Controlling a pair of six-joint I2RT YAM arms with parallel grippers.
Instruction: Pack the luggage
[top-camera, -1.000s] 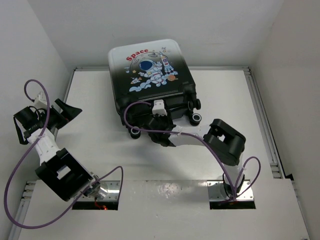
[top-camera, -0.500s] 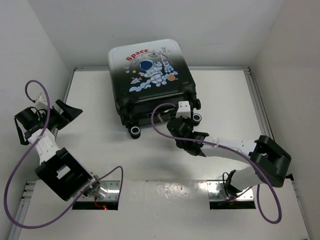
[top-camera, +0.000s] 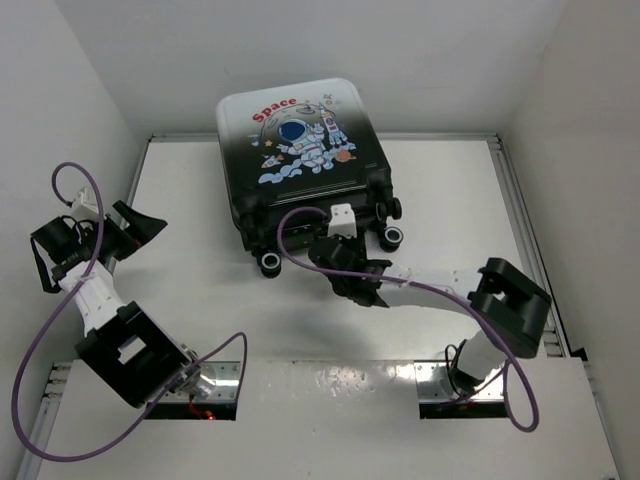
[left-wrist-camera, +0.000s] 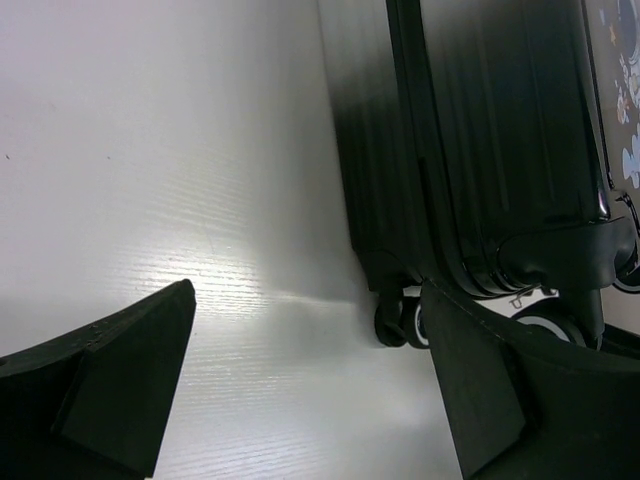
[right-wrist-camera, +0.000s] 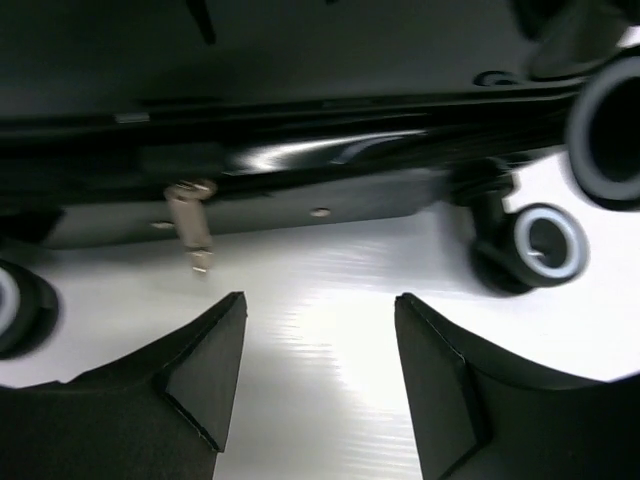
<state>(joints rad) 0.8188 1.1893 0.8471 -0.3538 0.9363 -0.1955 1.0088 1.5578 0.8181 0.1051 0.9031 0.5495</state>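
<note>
The luggage (top-camera: 295, 160) lies flat at the far middle of the table (top-camera: 200, 300), astronaut print up. Its two shells are shut together and its wheeled end faces the arms. It has not shifted over the last second. What has changed is the right arm. It stood at the wheeled end towards the near-left wheel (top-camera: 269, 263), swung out towards the near-right wheel (top-camera: 393, 237), and now sits back near the middle of that edge. We read this as hunting along the seam rather than a settled approach, so the packing looks nearly done, with the zip the likely remaining job.

In the right wrist view, a small metal zipper pull (right-wrist-camera: 190, 225) hangs from the dark edge of the suitcase (right-wrist-camera: 300, 190). It is a little left of and beyond the fingertips, with a caster (right-wrist-camera: 545, 245) off to the right.

The right gripper (top-camera: 332, 240) is partly spread, and only bare table shows between its fingers (right-wrist-camera: 318, 305). It holds nothing and touches neither the pull nor the shell.

The left gripper (top-camera: 140, 218) keeps to the left side of the table, well apart from the suitcase, fingers spread wide and empty (left-wrist-camera: 308, 290). It looks along the tabletop at the suitcase's side and wheels (left-wrist-camera: 500, 150).
</note>
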